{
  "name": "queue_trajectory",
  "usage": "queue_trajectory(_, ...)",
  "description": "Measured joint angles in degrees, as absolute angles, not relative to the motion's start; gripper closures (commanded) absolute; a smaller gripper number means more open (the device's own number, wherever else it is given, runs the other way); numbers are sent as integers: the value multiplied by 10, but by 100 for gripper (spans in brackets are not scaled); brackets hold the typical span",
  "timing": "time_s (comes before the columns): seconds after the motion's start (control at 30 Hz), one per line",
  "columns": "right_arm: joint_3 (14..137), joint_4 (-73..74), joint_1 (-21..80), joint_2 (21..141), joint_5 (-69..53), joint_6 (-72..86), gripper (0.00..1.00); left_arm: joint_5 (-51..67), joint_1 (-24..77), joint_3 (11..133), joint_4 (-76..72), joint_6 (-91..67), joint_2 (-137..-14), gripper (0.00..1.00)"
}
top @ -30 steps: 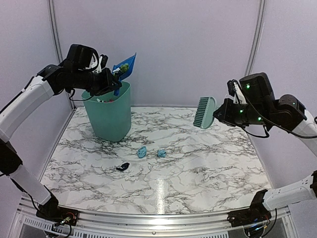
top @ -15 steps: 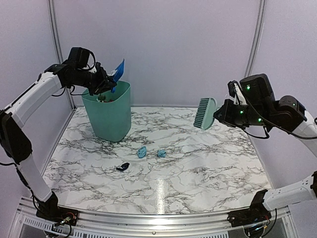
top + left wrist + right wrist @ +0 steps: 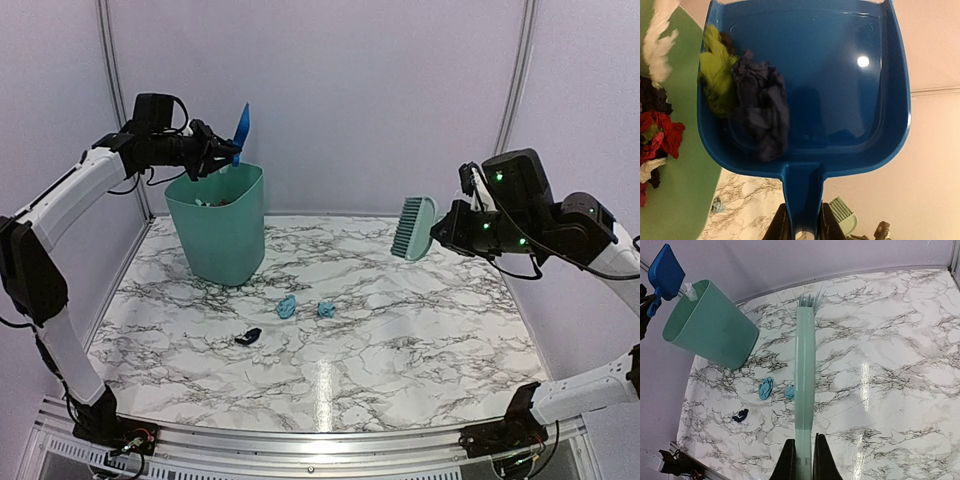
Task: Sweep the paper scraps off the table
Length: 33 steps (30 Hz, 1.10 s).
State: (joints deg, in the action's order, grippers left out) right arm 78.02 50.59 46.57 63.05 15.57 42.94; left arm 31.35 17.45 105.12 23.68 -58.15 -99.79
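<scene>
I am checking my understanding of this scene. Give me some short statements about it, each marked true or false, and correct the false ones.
1. The left gripper holds the blue dustpan by its handle. True.
2. The dustpan is empty. False: a green wad and a dark blue wad lie in it.
3. The brush in the right gripper presses on the table. False: it is held in the air above the table.
4. Three paper scraps lie on the table: two light blue, one dark.
True.
5. The bin stands upright at the table's far left. True.
</scene>
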Motion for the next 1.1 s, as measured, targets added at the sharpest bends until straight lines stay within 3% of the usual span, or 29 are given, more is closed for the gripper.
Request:
queue_trajectory(0.43, 780, 506, 459, 638, 156, 419, 100, 345, 164, 892, 6, -774, -965, 100)
queue_trajectory(0.67, 780, 505, 457, 637, 156, 418, 100, 334, 164, 868, -58, -808, -921, 100)
queue_trajectory(1.1, 779, 488, 455, 650, 145, 403, 100, 279, 164, 840, 35, -710, -823, 100)
